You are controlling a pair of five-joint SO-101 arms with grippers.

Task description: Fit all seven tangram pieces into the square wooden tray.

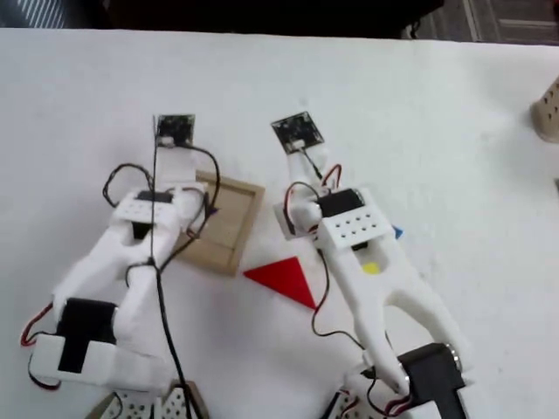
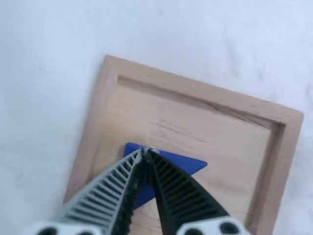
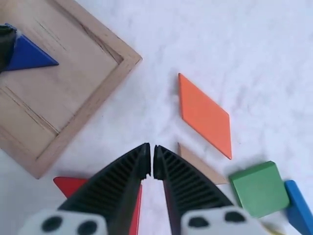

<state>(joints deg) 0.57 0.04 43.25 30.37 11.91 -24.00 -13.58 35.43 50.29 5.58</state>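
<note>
Two pincers are mine, and both are pressed together. My left pincer [image 2: 145,154] hangs tip-down over the square wooden tray [image 2: 195,92], jaws closed. Its tips sit at the edge of the blue triangle [image 2: 183,163], which lies flat on the tray floor near one side wall. I cannot tell whether the tips touch it.

My right pincer [image 3: 151,161] is also closed and grips no piece. It hovers over the white counter [image 1: 419,105] just outside the tray's corner. The loose pieces lie near its tips. The tan triangle [image 3: 205,169] is just beside one finger, with the orange parallelogram [image 3: 204,115] close beyond it but apart. The green square [image 3: 259,188] lies next to the tan triangle's far point, and a second blue piece [image 3: 298,205] is right against the green square.

From the high view, the tray lies turned at an angle, with my left arm covering its 9 o'clock side. The red triangle [image 1: 284,279] lies flat at the tray's 4 o'clock, near its corner but apart from it. At the red triangle's 3 o'clock, a yellow piece [image 1: 371,268] peeks from under my right arm.
</note>
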